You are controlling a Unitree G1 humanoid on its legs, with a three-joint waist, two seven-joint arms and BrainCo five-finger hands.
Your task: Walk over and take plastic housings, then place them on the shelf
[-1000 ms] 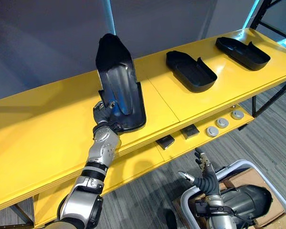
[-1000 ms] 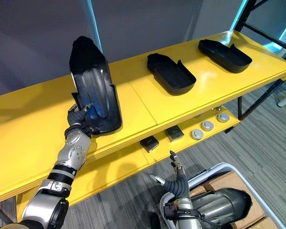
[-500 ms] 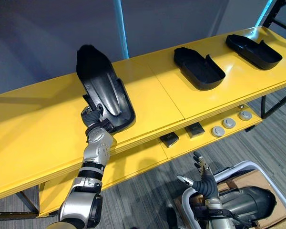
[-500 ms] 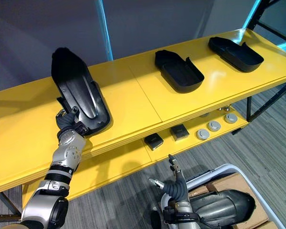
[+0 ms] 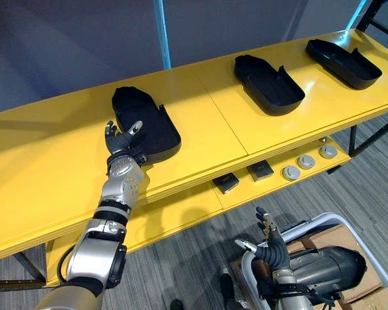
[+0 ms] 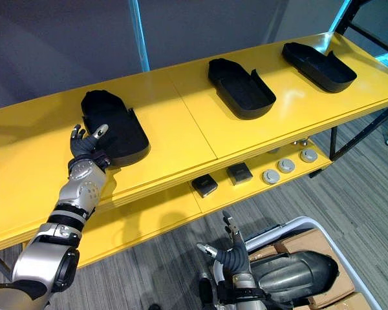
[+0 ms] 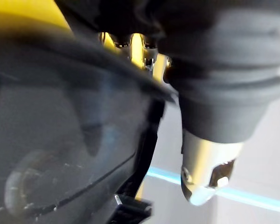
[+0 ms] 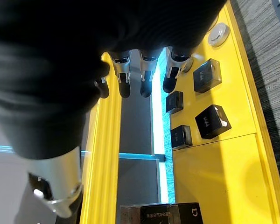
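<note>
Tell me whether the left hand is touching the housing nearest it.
Cannot tell. In the eye views the open left hand overlaps the near edge of the housing; the left wrist view shows neither gap nor contact plainly.

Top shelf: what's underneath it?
A lower shelf, with two small black boxes and three round silver discs near its front edge. Seen from the head, the top shelf covers its back part.

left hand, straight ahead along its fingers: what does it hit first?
Most likely the yellow shelf or the wall behind it, not the leftmost black housing: the open left hand sits at its near end, fingers aimed past its left side. Whether they touch is unclear.
</note>
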